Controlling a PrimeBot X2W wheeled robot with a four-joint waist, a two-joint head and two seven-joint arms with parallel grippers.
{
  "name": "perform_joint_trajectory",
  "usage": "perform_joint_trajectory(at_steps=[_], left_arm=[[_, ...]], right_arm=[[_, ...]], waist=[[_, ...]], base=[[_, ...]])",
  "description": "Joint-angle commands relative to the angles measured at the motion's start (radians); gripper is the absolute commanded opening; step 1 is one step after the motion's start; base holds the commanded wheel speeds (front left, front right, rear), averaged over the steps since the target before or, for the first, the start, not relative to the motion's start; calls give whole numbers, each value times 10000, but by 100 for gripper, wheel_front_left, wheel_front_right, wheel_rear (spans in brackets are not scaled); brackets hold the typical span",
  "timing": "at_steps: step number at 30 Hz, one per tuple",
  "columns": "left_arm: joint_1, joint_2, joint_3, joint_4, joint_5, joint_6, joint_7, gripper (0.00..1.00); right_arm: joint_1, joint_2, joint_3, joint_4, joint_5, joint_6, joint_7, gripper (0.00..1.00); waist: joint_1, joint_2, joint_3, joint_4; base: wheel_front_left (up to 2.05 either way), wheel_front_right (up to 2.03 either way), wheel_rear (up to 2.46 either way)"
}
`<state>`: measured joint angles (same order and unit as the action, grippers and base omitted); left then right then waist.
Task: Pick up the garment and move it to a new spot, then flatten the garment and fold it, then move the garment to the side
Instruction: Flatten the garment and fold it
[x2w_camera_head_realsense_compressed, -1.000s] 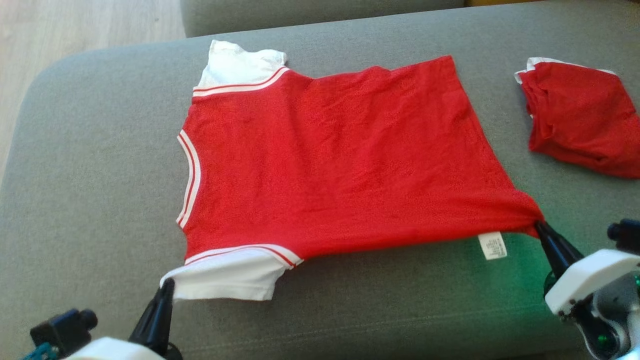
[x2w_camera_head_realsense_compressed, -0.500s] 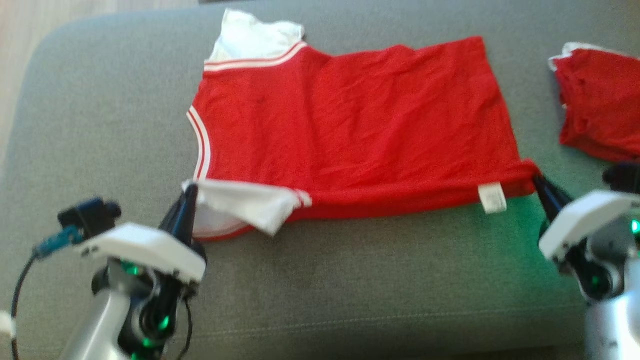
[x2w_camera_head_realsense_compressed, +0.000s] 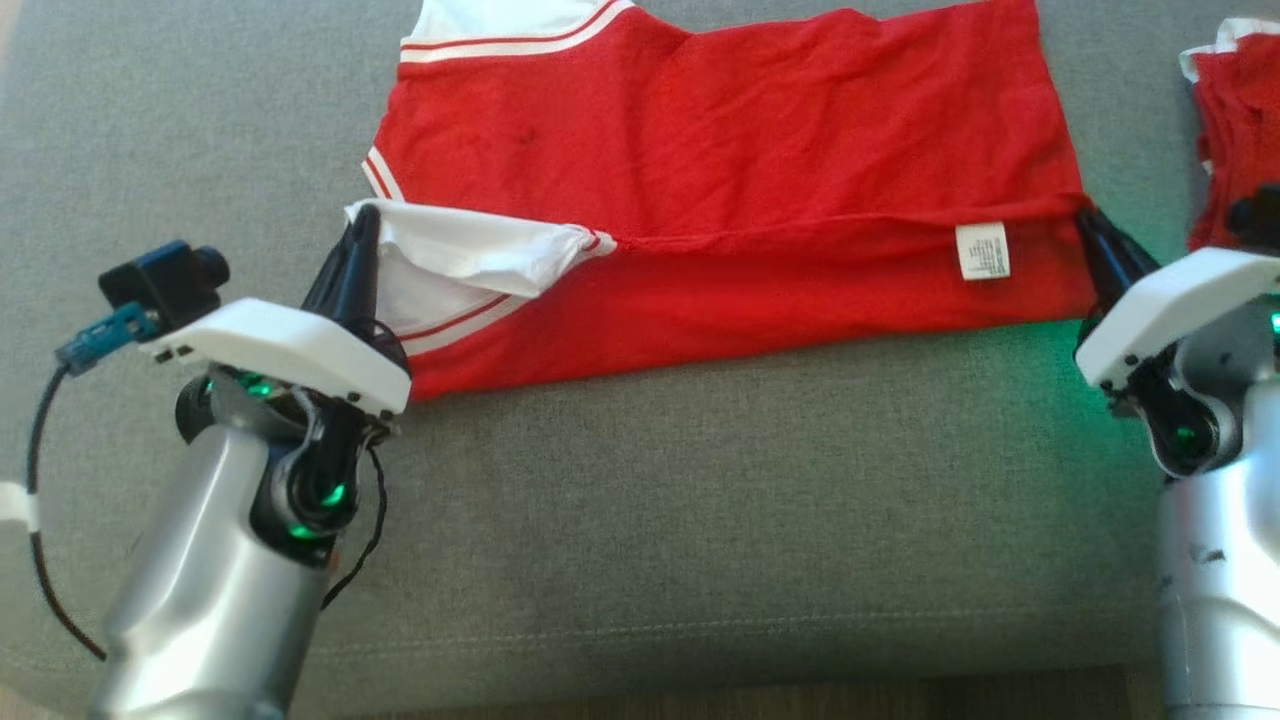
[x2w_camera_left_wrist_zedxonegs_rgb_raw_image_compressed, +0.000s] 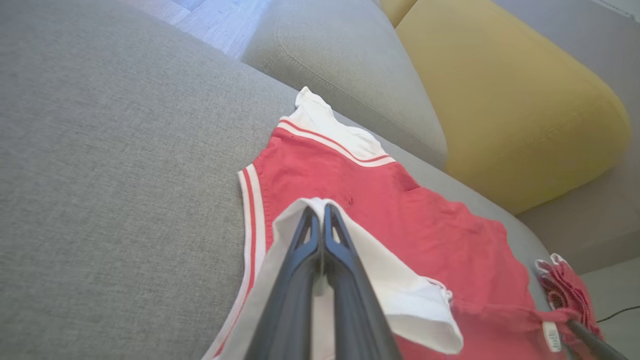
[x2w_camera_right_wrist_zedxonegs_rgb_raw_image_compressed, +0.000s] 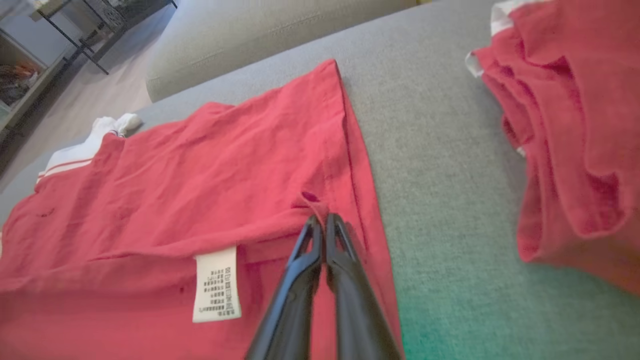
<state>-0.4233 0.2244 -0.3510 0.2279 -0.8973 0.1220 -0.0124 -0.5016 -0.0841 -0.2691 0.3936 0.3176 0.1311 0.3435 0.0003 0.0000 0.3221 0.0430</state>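
The white label (x2w_camera_head_realsense_compressed: 982, 251) on the shirt (x2w_camera_head_realsense_compressed: 720, 130) has print too small to read. The left gripper (x2w_camera_head_realsense_compressed: 362, 215) clamps the white sleeve (x2w_camera_head_realsense_compressed: 470, 255), the right gripper (x2w_camera_head_realsense_compressed: 1085, 215) the hem corner (x2w_camera_head_realsense_compressed: 1058, 202); both arms reach forward.

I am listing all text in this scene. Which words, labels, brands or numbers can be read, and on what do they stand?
White care label sewn on the red shirt: rows of small dark print, too blurred to read.
No other text, brand or number can be read.
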Motion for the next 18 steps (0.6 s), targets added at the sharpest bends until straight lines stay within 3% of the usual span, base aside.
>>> perform_joint_trajectory(at_steps=[1,7,18], left_arm=[[-352,181,271,-96,188,-45,-157,100],[280,189,49,25,671,-39,-928,100],[2406,499,-401,-349,1427,961,-1301,100]], right_arm=[[-323,-62,239,-283,-95,-4,-286,100],[204,9,396,-341,178,-4,-1112,100],[1859,254,672,-1339,642,-4,-1557,100]], waist=[[-3,0,11,-8],[-3,0,-355,-86],[-3,0,-888,-356]], base=[[0,0,0],[0,0,0],[0,0,0]])
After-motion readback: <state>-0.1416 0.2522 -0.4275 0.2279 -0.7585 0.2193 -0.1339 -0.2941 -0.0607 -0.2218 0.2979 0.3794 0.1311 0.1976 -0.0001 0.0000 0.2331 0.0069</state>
